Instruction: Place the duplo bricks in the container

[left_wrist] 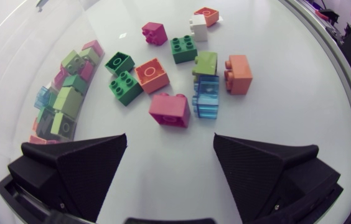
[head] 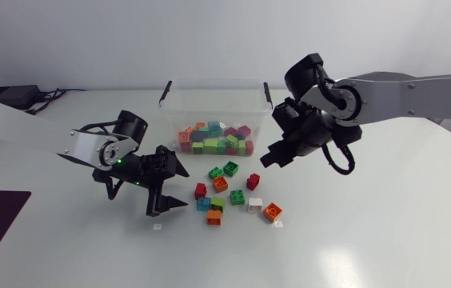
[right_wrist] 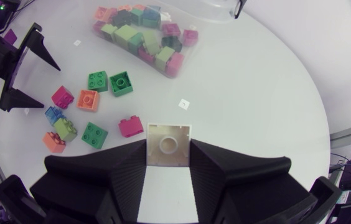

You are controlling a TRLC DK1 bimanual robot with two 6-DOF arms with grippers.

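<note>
Right tool (right_wrist: 168, 150) clamps cream brick (right_wrist: 169, 138); left tool (left_wrist: 169, 155) spread before loose bricks (left_wrist: 152, 74)

Both arms are smooth silver-grey tubes dotted with small dark screws, joined by rounded black joints. The left arm (head: 25, 120) shows a round silver cap at its wrist and a tiny green light (head: 118, 162). The right arm (head: 417, 94) has a black cable (head: 342, 164) looping beneath its wrist. The left gripper (head: 181, 190) and right gripper (head: 267, 162) are matte black with broad, finely textured wedge fingers.

White table (head: 385, 232); small white tag (head: 157, 227) on it, second tag (head: 278, 224) well apart.
</note>
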